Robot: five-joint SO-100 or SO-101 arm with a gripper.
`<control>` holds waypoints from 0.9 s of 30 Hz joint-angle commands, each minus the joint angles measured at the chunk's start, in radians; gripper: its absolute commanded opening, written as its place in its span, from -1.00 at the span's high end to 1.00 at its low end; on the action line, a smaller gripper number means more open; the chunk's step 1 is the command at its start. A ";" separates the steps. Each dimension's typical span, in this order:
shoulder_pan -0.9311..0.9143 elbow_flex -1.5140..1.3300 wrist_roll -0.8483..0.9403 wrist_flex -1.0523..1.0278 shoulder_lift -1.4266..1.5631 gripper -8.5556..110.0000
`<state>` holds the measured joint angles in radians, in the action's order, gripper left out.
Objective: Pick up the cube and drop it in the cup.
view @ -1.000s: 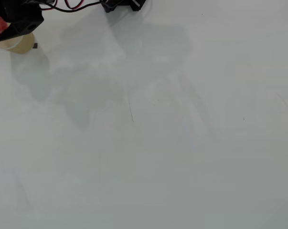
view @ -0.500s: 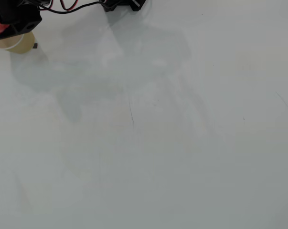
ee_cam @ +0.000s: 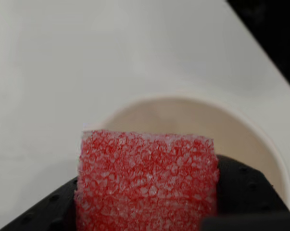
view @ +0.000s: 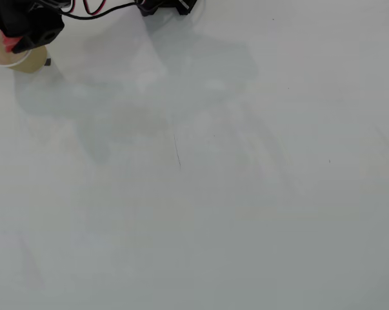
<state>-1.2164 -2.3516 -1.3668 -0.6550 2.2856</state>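
- The cup stands upright just beyond and below the pincer; in the wrist view its pale inside looks bare, though the near part of its mouth is covered by the block.
- The cube sits clamped in the black pincer, held above the cup's near rim, not inside it.
- In the wrist view the cube's broad, rough red face is turned to the camera; it looks slightly wider than tall, its long side lying across the pincer. Its lower edge is cut off by the picture's bottom.
- From overhead, the pincer sits over the cup at the top left corner, hiding part of it; only a sliver of the cube peeks out.
- The white tabletop carries soft shadows; the arm is largely out of frame.
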 commanded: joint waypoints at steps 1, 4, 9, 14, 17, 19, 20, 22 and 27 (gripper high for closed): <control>-0.003 0.164 0.011 0.003 0.012 0.71; -0.005 0.164 0.011 0.003 0.012 0.71; -0.014 0.176 0.011 0.003 0.006 0.71; -0.026 0.190 0.011 0.002 -0.002 0.72; -0.037 0.207 0.012 0.002 -0.020 0.72; -0.041 0.229 0.012 0.000 -0.040 0.72; -0.043 0.239 0.012 -0.005 -0.049 0.72; -0.046 0.252 0.012 -0.008 -0.063 0.72; -0.046 0.264 0.012 -0.012 -0.077 0.72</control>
<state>-1.2548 -2.2550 -1.3668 -0.6673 2.1982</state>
